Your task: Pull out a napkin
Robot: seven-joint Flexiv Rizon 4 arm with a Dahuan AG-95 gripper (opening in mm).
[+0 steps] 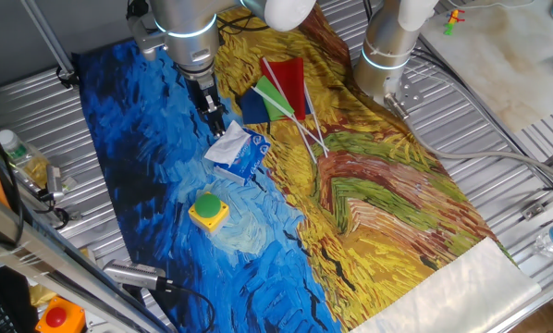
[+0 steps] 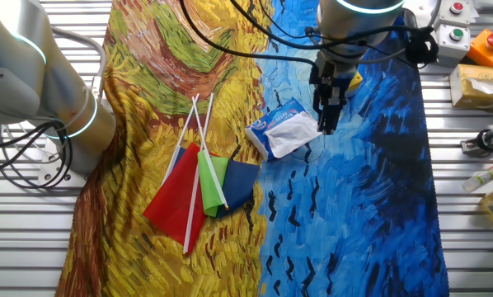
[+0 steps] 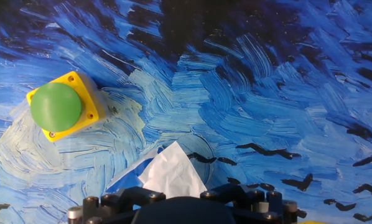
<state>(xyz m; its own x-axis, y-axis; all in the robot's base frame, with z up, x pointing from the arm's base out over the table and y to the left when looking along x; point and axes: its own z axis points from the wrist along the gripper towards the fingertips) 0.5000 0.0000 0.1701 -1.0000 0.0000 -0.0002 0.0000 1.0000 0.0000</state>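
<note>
A painted cloth (image 1: 369, 213) covers the table, with flags (image 2: 199, 183) close beside the blue packet (image 1: 244, 159). The gripper (image 1: 215, 123) is wide open above the napkin (image 1: 228, 144), whose white corner sticks up from the packet's mouth, ready to be drawn out. A yellow button box (image 1: 208, 210) sits near but clear.

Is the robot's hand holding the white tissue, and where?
Looks like the gripper isn't holding the napkin; it is wide open, above the blue packet.

I see a thin, creased white paper napkin (image 1: 227, 144) on a glossy blue plastic-film tissue packet (image 1: 246, 159). Under them lies a matt painted-print cloth (image 1: 397, 213) over ribbed bare-metal table slats (image 1: 503, 139). The yellow box with green button (image 3: 63, 107) looks smooth plastic.
</note>
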